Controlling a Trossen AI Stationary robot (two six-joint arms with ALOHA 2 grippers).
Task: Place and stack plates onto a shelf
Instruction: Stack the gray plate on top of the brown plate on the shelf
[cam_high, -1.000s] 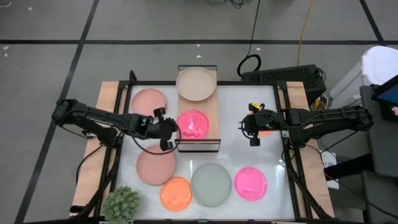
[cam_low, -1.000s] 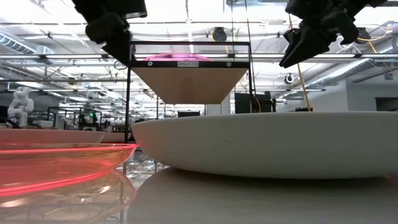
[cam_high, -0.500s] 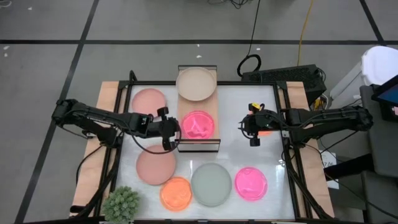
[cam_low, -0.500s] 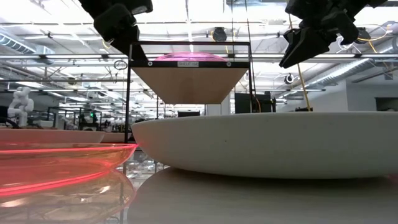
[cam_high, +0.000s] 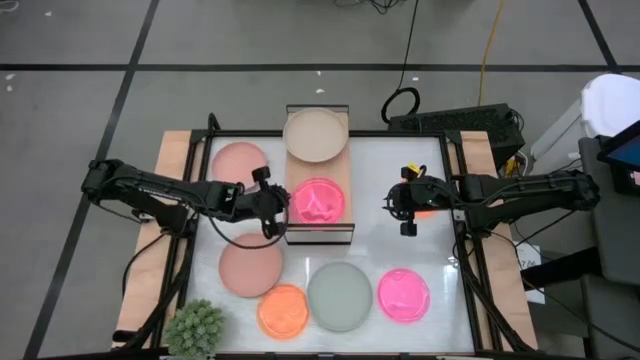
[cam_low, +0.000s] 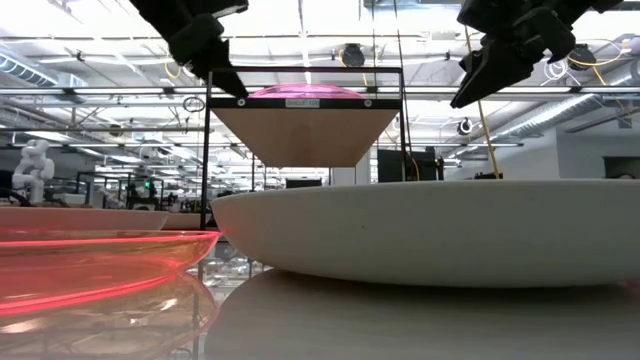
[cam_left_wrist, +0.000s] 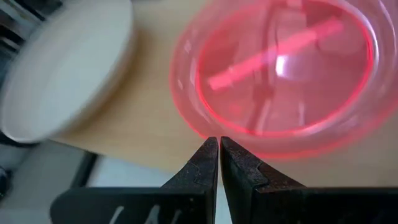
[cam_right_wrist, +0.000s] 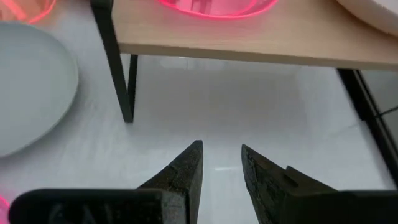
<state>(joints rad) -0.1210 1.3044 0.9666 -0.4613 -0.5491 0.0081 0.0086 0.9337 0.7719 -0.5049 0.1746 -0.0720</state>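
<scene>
The left gripper (cam_high: 277, 205), fingers pressed together, holds nothing just left of the hot pink plate (cam_high: 318, 201) on the shelf (cam_high: 341, 168), while the right gripper (cam_high: 391, 205), slightly spread, hangs to the right.

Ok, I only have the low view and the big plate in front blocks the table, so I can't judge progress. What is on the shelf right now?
Observer: Two plates sit on the shelf: a beige plate at the far end, a hot pink plate at the near end.
Operator: Is the left gripper holding anything?
Observer: No. The left gripper is shut and empty, at the hot pink plate's rim.
Operator: And the right one?
Observer: The right gripper is open and empty, beside the shelf.
</scene>
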